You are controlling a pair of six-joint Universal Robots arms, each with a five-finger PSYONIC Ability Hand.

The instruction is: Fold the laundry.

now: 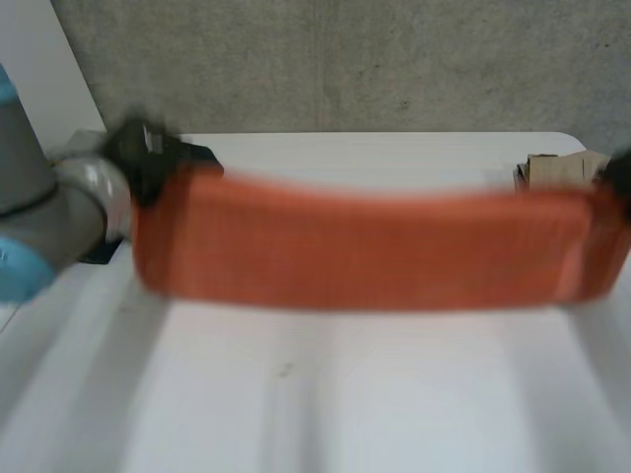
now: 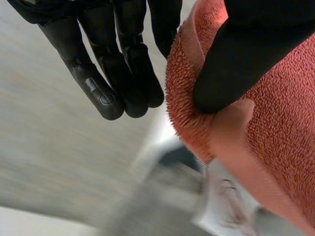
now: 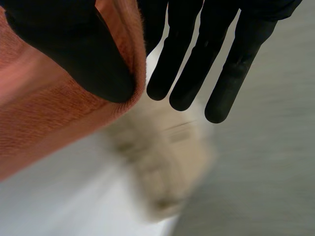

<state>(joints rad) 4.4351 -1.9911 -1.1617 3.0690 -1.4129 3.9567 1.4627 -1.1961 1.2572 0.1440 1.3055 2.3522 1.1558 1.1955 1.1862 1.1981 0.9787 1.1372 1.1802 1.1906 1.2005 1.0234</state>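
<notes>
An orange terry-cloth towel (image 1: 365, 246) hangs stretched as a long band above the white table (image 1: 345, 394), lifted clear of it and running from the table's far left corner to its far right corner. The left hand (image 1: 148, 158) has one end and the right hand (image 1: 619, 177) the other, so the cloth is pulled out along its length, probably to straighten it before it is laid down for a fold

In the left wrist view the left hand's thumb (image 2: 236, 64) presses on the towel's hemmed corner (image 2: 231, 123), with cloth bunched around it; one finger seems to back it from behind, while the other fingers (image 2: 118, 73) are straight and hold nothing. In the right wrist view the right thumb (image 3: 74, 49) likewise clamps the towel's edge (image 3: 39, 113), and the remaining fingers (image 3: 197, 64) point straight past it, free. Each grip is thus a light corner pinch, which lets the rest of the towel hang below

A beige folded garment lies at the table's far right corner, just behind the towel's right end. The near half of the table is bare. The fold itself looks not yet begun: a lowering onto the table would come first, with both pinches held so the band does not sag or twist
</notes>
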